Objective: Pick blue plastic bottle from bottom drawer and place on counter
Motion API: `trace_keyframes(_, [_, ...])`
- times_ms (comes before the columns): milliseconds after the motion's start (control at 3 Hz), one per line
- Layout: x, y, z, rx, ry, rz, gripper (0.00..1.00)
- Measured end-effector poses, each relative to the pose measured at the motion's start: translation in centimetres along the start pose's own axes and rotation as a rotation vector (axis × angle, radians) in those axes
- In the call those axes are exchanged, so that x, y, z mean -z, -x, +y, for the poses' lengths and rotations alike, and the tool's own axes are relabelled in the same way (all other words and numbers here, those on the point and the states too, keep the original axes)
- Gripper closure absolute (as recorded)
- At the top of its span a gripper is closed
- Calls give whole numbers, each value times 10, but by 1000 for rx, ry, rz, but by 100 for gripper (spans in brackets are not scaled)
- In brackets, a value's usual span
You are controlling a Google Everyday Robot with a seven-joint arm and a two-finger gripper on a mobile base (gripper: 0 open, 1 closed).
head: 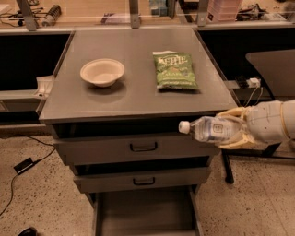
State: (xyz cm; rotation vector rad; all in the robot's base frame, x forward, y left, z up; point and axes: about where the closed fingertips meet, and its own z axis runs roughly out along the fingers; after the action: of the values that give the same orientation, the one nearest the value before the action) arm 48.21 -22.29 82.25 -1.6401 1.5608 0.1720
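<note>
My gripper [233,130] comes in from the right and is shut on the blue plastic bottle [209,129]. The bottle is clear with a white cap and pale label. It lies horizontal, cap pointing left, in front of the cabinet's right front corner, just below the counter's front edge. The counter [133,87] is the flat grey top of the cabinet. The bottom drawer [143,212] is pulled open below and shows a plain grey tray with nothing visible in it.
A cream bowl [102,72] sits on the counter's left half and a green chip bag [174,70] on its right half. Two shut drawers with black loop handles [143,147] are under the counter. A wooden bench with metal posts [133,14] stands behind.
</note>
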Motion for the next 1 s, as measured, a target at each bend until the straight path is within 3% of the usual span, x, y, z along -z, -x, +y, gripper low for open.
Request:
trace_keyframes(333, [-22,6,-22,15,121,138,100])
trace_keyframes(667, [-63,22,-41,24,224,185,100])
trace_keyframes(1000, [-60,22,-42,24,224,185,100])
